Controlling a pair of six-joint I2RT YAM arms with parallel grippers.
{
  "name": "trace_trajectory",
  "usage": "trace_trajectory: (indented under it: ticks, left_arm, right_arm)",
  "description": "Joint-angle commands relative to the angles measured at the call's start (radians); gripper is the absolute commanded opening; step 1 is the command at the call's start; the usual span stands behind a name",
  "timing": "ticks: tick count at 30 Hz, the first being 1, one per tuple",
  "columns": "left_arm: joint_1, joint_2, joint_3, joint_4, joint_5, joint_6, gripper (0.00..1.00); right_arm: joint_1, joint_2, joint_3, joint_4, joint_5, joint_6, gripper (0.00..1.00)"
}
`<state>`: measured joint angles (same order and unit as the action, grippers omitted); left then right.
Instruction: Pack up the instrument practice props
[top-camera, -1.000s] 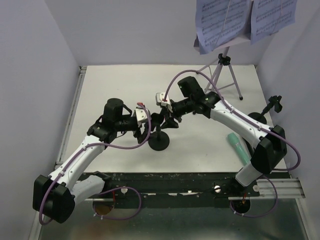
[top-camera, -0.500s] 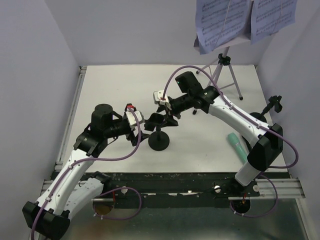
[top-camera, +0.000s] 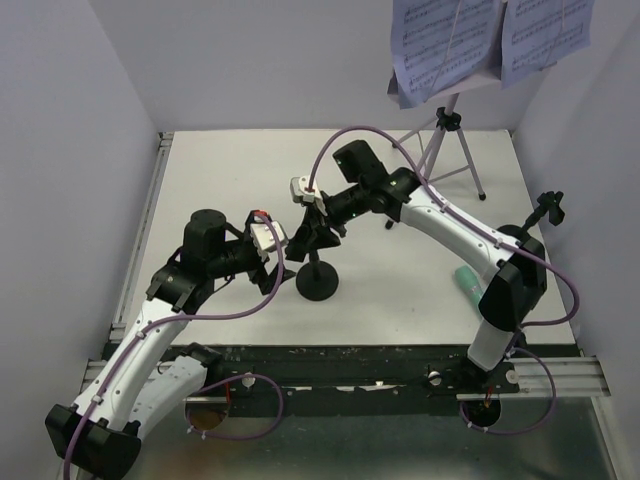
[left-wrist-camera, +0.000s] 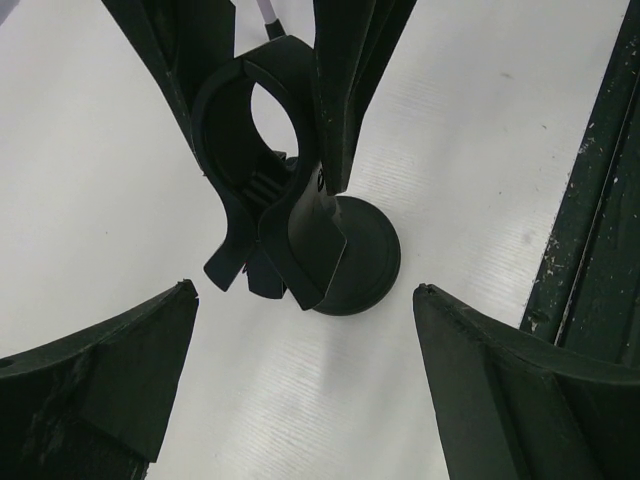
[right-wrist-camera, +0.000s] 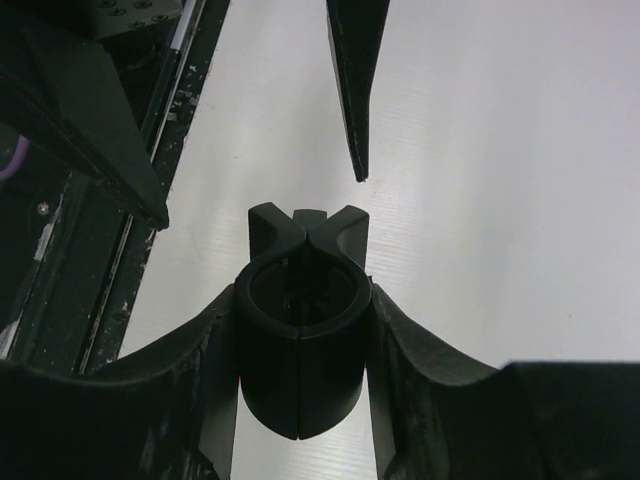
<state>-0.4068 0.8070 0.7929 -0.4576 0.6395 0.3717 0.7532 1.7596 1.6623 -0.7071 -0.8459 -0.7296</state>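
Standing mid-frame in the top view, the mic holder (top-camera: 318, 280) could tip or swing on its clip if that clip slips between the right fingers (right-wrist-camera: 410, 380), which pinch it on both sides. Its stem's long axis runs upright from the round base on the tabletop (top-camera: 230, 180). The clip mouth faces the left fingers (left-wrist-camera: 110, 380), spread wide just beside it.

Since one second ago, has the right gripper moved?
Yes: the right gripper moved left toward the mic holder, whose base stayed put, and now clasps its clip.
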Motion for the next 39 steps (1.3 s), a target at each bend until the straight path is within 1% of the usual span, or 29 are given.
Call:
trace_trajectory:
  ticks: [1,4,6,9,13,15,17,23,27,35,39]
  left_arm:
    - [0.005,-0.017,0.012,-0.015,-0.024,0.015,0.99]
    - [0.008,-0.017,0.008,-0.009,-0.018,0.012,0.99]
    - [0.011,-0.017,0.005,0.000,-0.017,0.010,0.99]
    - [0.019,-0.011,-0.004,0.028,-0.015,0.004,0.99]
    - [0.029,0.011,-0.014,0.080,0.014,-0.023,0.99]
    - [0.037,0.021,-0.017,0.103,0.031,-0.040,0.99]
    - [0.045,0.030,-0.020,0.123,0.038,-0.053,0.99]
    - [0.057,0.054,-0.026,0.165,0.057,-0.082,0.99]
    - [0.063,0.067,-0.027,0.186,0.066,-0.097,0.99]
    - [0.066,0.098,-0.004,0.195,0.077,-0.114,0.99]
    - [0.066,0.107,-0.003,0.198,0.078,-0.114,0.99]
  right_arm:
    - [0.008,-0.003,0.039,-0.043,-0.001,0.016,0.43]
    - [-0.008,-0.063,-0.002,-0.025,0.059,0.064,0.39]
    - [-0.041,-0.113,-0.039,-0.012,0.090,0.102,0.36]
    - [-0.121,-0.189,-0.091,-0.051,0.111,0.107,0.29]
    - [-0.245,-0.284,-0.173,-0.066,0.165,0.168,0.23]
    - [-0.316,-0.317,-0.206,-0.051,0.197,0.217,0.23]
    - [-0.379,-0.353,-0.237,-0.037,0.244,0.229,0.23]
    - [-0.486,-0.469,-0.384,0.067,0.514,0.249,0.22]
    - [-0.574,-0.515,-0.444,0.139,0.609,0.282,0.20]
    - [-0.777,-0.493,-0.435,0.196,0.666,0.318,0.19]
    - [-0.836,-0.486,-0.424,0.213,0.699,0.320,0.18]
